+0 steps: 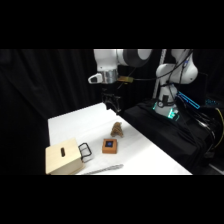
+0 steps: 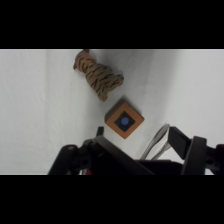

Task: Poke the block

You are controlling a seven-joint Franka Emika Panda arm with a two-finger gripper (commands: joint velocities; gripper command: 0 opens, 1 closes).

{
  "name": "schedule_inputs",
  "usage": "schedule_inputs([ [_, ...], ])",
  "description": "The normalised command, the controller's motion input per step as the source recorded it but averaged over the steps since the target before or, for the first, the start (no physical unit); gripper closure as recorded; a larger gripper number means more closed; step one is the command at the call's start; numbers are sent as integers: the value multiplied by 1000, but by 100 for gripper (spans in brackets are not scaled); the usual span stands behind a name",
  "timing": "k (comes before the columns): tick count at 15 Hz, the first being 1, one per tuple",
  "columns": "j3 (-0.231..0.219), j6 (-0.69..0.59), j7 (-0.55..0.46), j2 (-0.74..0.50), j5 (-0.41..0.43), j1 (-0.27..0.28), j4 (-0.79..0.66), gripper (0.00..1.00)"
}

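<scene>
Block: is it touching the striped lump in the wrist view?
No, a strip of white table separates the block from the striped lump.

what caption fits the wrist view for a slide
Wrist view: orange-brown block with a blue-dotted black square mark lies beside a striped tiger figure on the white table.

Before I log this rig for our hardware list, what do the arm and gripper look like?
The arm is white with rounded joint housings and dark grey bands at the joints. Its gripper is black, with a black linkage showing in the wrist view. The base is white, with a teal light beneath it.
</scene>
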Motion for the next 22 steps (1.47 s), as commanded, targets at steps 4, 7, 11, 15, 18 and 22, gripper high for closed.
schedule_inputs([
  [4,15,-10,10,77,23,-1,111,0],
  [7,29,-4,24,229,31,8,332,0],
  [11,29,0,87,257,-22,-2,356,28],
  [15,32,56,59,239,-25,-20,238,61],
  [18,55,134,28,169,-4,-19,101,86],
  [22,78,232,25,146,17,-3,11,100],
])
